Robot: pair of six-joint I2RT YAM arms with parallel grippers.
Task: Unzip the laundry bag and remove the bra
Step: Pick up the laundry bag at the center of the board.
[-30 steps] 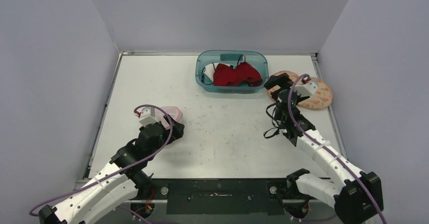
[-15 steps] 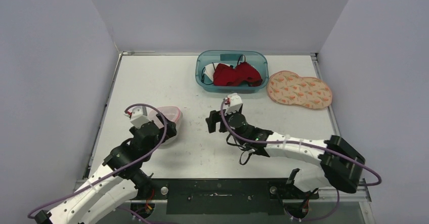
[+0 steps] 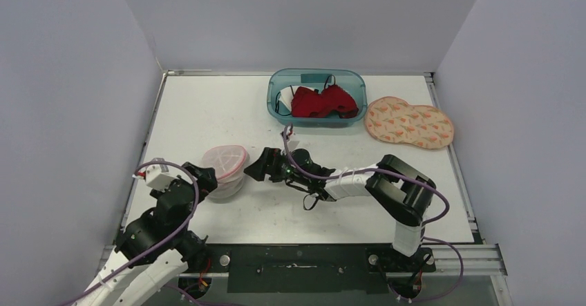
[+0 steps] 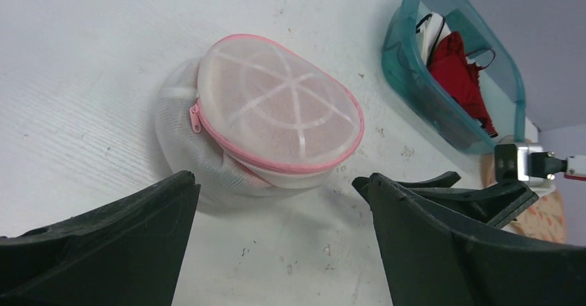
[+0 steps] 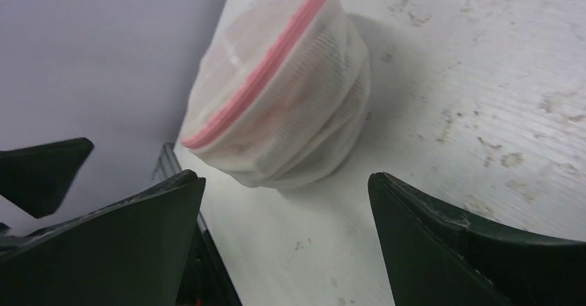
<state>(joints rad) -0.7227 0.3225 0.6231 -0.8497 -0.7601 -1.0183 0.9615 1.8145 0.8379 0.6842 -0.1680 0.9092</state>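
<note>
Laundry bag (image 3: 224, 166): near-left of table (image 3: 207, 112) centre, pink zip (image 4: 290, 169) closed, pull (image 4: 195, 116) seen in left wrist view. Right gripper (image 5: 285, 177): swung across from far right, now just right of bag, spread apart, empty. Left gripper (image 4: 275, 180): drawn back leftward, spread apart. Unzipping not begun; bra presumably inside.
</note>
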